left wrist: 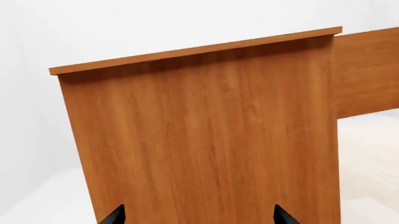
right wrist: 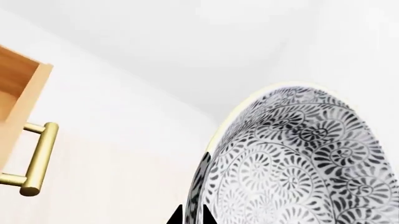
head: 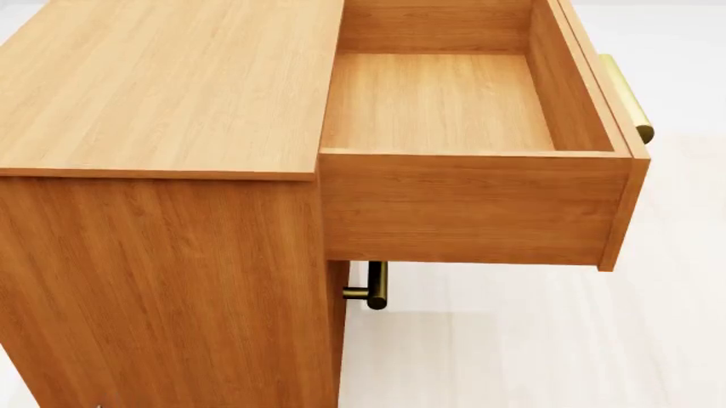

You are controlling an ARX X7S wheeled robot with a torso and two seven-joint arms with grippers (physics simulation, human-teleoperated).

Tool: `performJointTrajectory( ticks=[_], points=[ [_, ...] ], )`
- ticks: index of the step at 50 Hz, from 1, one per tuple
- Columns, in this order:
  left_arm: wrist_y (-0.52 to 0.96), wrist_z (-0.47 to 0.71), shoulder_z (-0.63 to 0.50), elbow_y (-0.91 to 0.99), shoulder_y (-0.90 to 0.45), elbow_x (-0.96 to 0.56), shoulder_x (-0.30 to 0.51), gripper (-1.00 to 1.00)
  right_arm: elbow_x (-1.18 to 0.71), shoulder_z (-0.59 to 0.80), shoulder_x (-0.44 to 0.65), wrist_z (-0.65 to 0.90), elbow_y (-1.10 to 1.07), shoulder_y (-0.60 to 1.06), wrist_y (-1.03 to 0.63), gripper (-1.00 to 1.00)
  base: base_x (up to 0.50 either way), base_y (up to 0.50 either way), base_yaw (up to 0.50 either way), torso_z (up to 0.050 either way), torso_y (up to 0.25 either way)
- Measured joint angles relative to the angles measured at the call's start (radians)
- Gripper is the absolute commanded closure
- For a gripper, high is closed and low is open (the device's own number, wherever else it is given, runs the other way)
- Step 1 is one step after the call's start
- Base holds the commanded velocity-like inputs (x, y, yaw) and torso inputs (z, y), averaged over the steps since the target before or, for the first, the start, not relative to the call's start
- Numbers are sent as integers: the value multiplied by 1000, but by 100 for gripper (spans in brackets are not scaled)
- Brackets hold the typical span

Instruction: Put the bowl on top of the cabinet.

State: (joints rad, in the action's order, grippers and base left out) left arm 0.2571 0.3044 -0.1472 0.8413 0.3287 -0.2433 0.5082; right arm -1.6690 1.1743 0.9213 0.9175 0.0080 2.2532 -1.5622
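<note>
The bowl (right wrist: pixel 293 163), white with a dark grey-blue floral pattern, fills the lower right of the right wrist view, and my right gripper (right wrist: pixel 192 215) is shut on its rim. Neither the bowl nor either gripper shows in the head view. The cabinet (head: pixel 159 93) is orange-brown wood with a flat top, and its top drawer (head: pixel 454 110) stands pulled out and holds nothing. My left gripper (left wrist: pixel 199 217) is open, its two black fingertips (left wrist: pixel 115 215) spread wide just in front of the cabinet's side panel (left wrist: pixel 206 140).
A brass bar handle (head: pixel 626 98) runs along the open drawer's front; the same drawer front and its handle (right wrist: pixel 34 158) show in the right wrist view. A second brass handle (head: pixel 375 287) sticks out below the drawer. Pale floor (head: pixel 533 340) lies to the cabinet's right.
</note>
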Motion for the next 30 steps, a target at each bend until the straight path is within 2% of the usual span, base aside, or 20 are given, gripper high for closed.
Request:
performJointTrajectory(
  ticks=[13, 30],
  points=[
    [-16, 4, -2, 11, 14, 13, 8, -100, 419, 38, -287, -379, 155, 70, -4, 100, 0, 0, 0, 0, 1],
    [-32, 11, -4, 23, 30, 32, 19, -100, 1010, 26, -584, -941, 277, 92, -3, 100, 0, 0, 0, 0, 0]
  ],
)
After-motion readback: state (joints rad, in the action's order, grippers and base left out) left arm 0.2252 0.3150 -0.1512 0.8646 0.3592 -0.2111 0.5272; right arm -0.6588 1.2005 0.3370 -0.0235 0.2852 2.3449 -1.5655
